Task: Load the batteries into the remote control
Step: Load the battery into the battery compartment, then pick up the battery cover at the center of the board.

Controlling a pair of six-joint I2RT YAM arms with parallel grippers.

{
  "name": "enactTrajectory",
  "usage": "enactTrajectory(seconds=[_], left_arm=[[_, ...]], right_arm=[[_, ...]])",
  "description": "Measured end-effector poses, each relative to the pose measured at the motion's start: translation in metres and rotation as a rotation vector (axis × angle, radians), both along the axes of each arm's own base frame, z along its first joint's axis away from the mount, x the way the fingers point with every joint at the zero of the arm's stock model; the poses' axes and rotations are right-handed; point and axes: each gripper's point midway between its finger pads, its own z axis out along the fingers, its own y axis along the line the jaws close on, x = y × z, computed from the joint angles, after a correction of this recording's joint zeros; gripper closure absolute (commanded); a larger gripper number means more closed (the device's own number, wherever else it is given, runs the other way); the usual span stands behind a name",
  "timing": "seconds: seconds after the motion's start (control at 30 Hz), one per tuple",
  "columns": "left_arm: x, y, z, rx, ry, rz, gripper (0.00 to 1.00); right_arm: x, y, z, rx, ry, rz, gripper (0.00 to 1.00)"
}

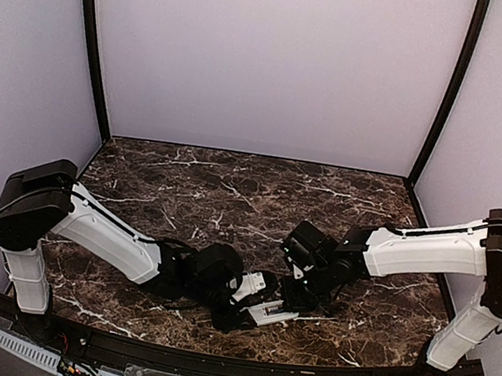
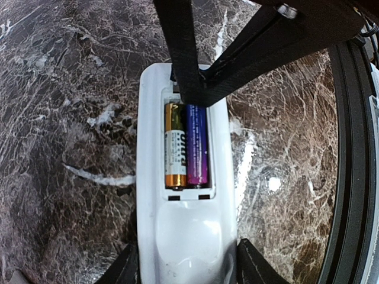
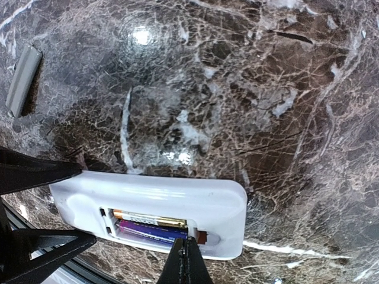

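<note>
Left wrist: both batteries point(image 2: 186, 148) in remote control point(image 2: 189, 234) slot, seating step likely; left jaws pinch remote control; right jaws pressed together at purple cell point(image 2: 198, 142). Next: press flat, withdraw gently.

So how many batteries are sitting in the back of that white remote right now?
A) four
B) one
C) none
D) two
D: two batteries lie side by side in the open slot of the remote control, one gold and white, the other purple.
</note>
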Motion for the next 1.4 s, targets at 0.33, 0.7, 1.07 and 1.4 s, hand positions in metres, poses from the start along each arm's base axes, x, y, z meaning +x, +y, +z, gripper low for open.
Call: enactTrajectory(seconds=[0.33,0.7,1.07,1.4], left_arm=[[0.000,0.000,0.000,0.001,0.000,0.001,0.51],[0.000,0.001,-0.002,0.007,0.002,0.005,0.49],[0.000,0.000,-0.001,0.008,-0.007,-0.003,0.32],[-0.003,0.016,0.005,0.042,-0.006,0.006,0.29]], right_arm=[[-0.001,0.005,-0.006,0.016,0.004,-0.024,0.96],[0.007,-0.005,0.011,-0.105,-0.046,-0.011,0.91],[0.005,0.010,0.011,0.035,0.002,0.005,0.98],[0.006,0.019,0.009,0.089,0.023,0.014,0.97]])
